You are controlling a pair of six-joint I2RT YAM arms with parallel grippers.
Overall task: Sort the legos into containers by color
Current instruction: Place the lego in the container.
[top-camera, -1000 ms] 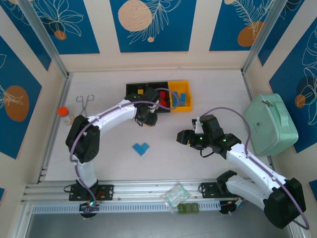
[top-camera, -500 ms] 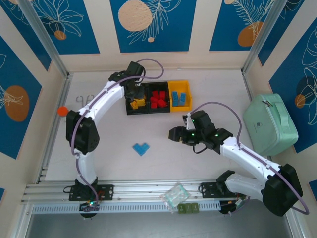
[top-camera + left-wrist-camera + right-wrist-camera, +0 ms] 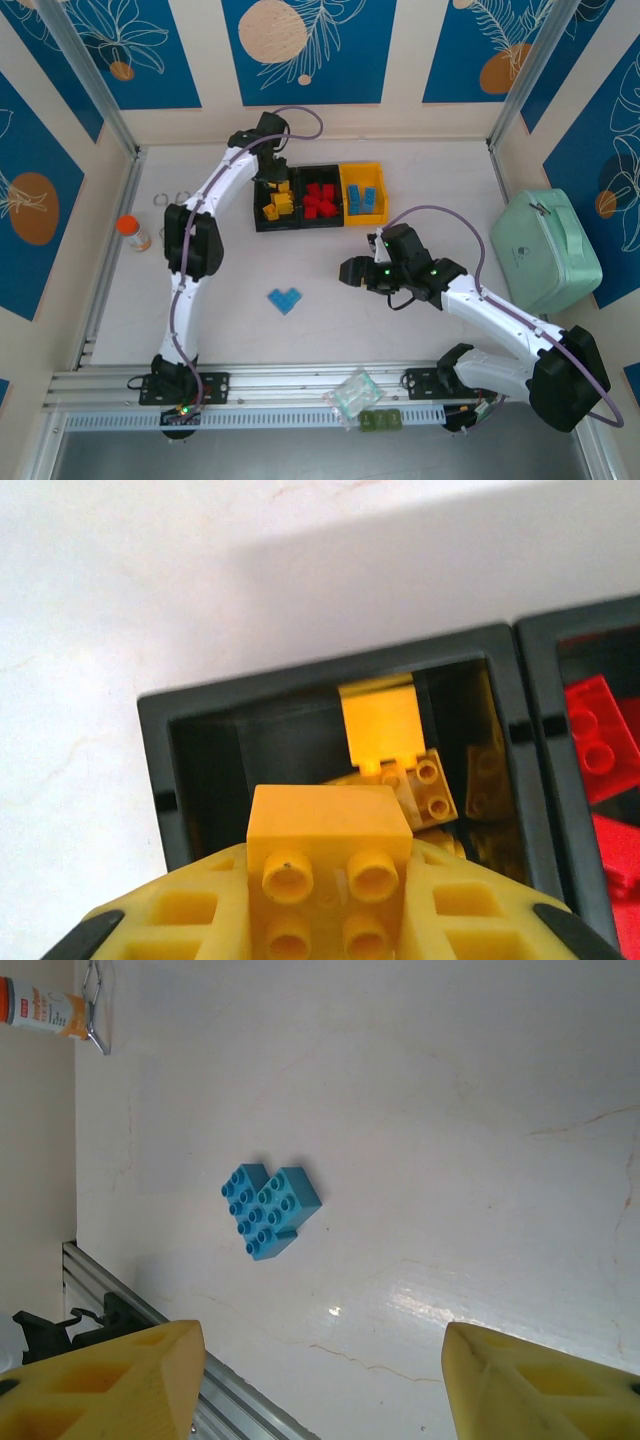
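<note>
At 6 o'clock on the near rail lies a clear plastic bag (image 3: 352, 397). Just past it, at about 7 o'clock on the white surface (image 3: 200, 320), a small cluster of blue legos (image 3: 286, 299) sits alone with studs up; the right wrist view looks down on this cluster (image 3: 268, 1210) from above.

The right jaws hang above the middle of the surface, at 3 o'clock from the cluster. They are spread wide with nothing between them, and their yellow pads (image 3: 110, 1380) sit at the lower corners of the wrist view.

At 9 o'clock an orange-capped bottle (image 3: 132, 232) stands by the side wall. At 3 o'clock a mint-green case (image 3: 545, 250) rests against the opposite wall.

At 12 o'clock the three joined containers form a row:
- The left black bin (image 3: 258, 208) holds yellow legos (image 3: 278, 207).
- The middle black bin (image 3: 320, 227) holds red legos (image 3: 320, 200).
- The yellow bin (image 3: 362, 169) holds blue bricks (image 3: 366, 198).

The left arm reaches to the far end, and the left jaws hover over the left black bin (image 3: 300, 675). They are closed on a single yellow lego (image 3: 330, 845), pinched studs-forward between the pads (image 3: 180, 920) above the bin's opening. Other yellow pieces lie inside below it.
</note>
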